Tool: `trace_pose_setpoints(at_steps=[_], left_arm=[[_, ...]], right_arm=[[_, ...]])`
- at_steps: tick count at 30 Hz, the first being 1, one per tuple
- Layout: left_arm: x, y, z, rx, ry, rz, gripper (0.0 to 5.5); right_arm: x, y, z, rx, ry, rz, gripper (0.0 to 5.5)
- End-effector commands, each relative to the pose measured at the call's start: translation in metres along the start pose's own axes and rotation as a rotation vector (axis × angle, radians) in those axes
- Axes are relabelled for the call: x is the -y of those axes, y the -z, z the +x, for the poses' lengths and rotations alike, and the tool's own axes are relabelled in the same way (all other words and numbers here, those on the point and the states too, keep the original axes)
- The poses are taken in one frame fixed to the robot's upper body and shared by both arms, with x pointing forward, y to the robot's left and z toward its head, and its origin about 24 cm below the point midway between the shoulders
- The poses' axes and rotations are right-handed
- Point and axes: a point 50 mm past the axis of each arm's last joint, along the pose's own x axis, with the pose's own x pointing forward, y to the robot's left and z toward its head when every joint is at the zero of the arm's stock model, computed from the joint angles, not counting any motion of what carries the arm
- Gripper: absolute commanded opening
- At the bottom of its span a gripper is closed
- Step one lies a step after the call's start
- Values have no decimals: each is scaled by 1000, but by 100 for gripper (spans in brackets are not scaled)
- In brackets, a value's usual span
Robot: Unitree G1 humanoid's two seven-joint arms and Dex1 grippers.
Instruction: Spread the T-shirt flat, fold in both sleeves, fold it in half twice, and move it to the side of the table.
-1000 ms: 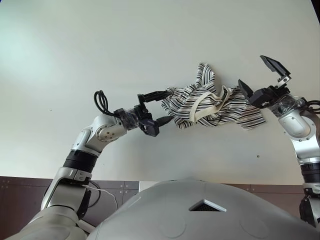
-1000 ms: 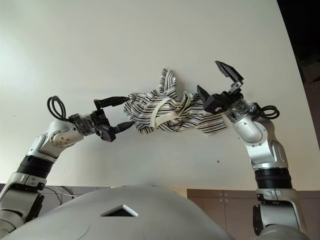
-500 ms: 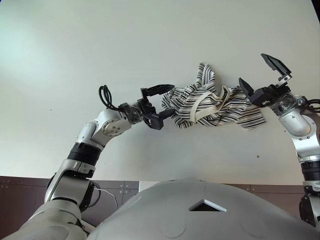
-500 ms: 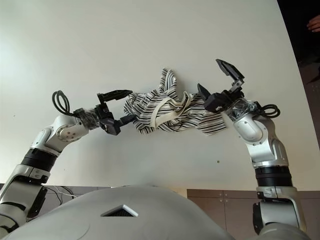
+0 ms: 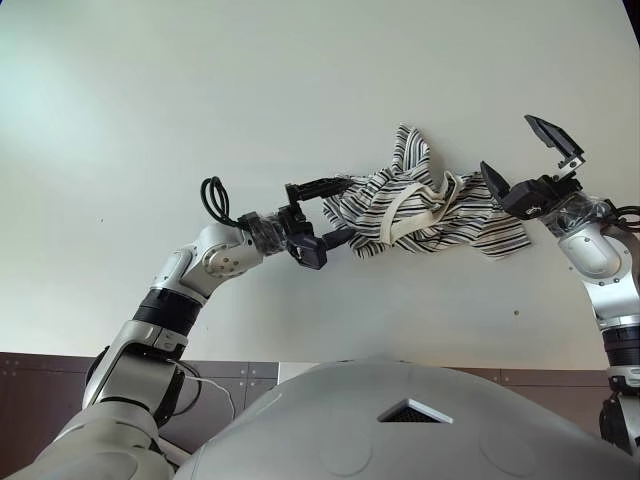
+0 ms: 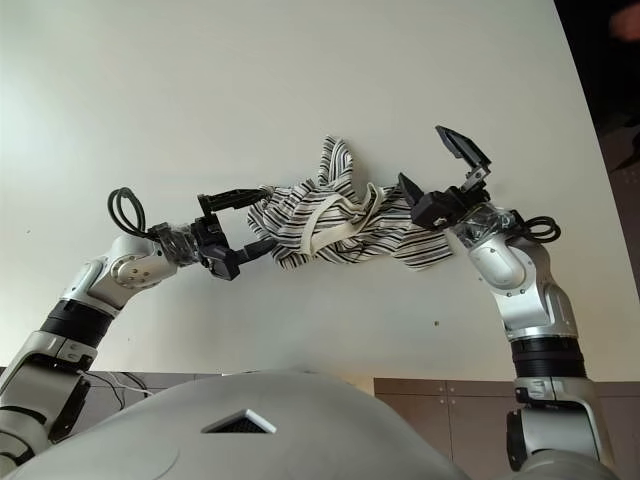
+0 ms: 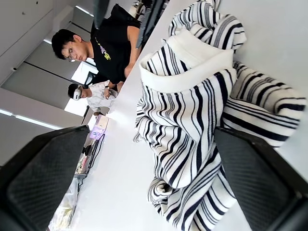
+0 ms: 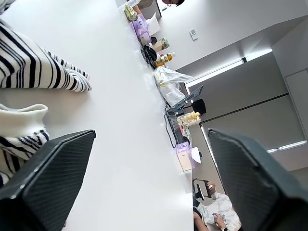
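- The T-shirt (image 5: 425, 205), striped black and white with a cream neckband, lay crumpled in a long heap on the white table (image 5: 200, 100), right of the middle and well back from the near edge.
- 1 end of the shirt stuck up as a folded peak toward the far side, and the rest was bunched in twists and ridges.
- The left gripper (image 5: 347, 208) sat at the heap's left end with its 2 fingers spread apart. The cloth's edge lay between them, unclamped.
- The right gripper (image 5: 508, 145) was at the heap's right end with its jaws wide apart, 1 finger low by the cloth and the other raised clear above the table.
- The tabletop was plain, matte and bright, apart from a small dark speck (image 5: 516, 313) near its front edge.
- Below that front edge ran dark brown panelling (image 5: 40, 390).
- In the right wrist view the table ran on a long way and carried bottles (image 8: 163, 45), a crumpled plastic bag (image 8: 168, 79), a laptop (image 8: 185, 101) and a purple box (image 8: 184, 154).
- The room behind had grey walls and a bright light strip (image 8: 226, 67) overhead.
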Motion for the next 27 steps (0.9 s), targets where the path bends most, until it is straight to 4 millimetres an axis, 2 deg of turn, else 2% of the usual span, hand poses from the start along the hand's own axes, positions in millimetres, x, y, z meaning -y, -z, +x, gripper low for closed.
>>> trace_pose_setpoints(at_steps=[1,4,12,17,21,27], left_arm=[[1,11,7,-47,27,13,475],[4,15,15,-72,52,44,475],[13,18,12,-104,116,92,475],[-3,11,11,-49,-90,21,475],[-5,15,9,-68,-161,-25,421],[6,18,15,-77,-67,-38,336]], right_arm=[[-2,-1,1,13,-25,-15,429],[0,-7,0,35,-20,-9,429],[-2,-11,0,44,-15,-8,429],[-9,-9,2,32,-26,28,429],[-15,-7,2,21,-50,43,425],[-21,-10,3,34,-60,70,425]])
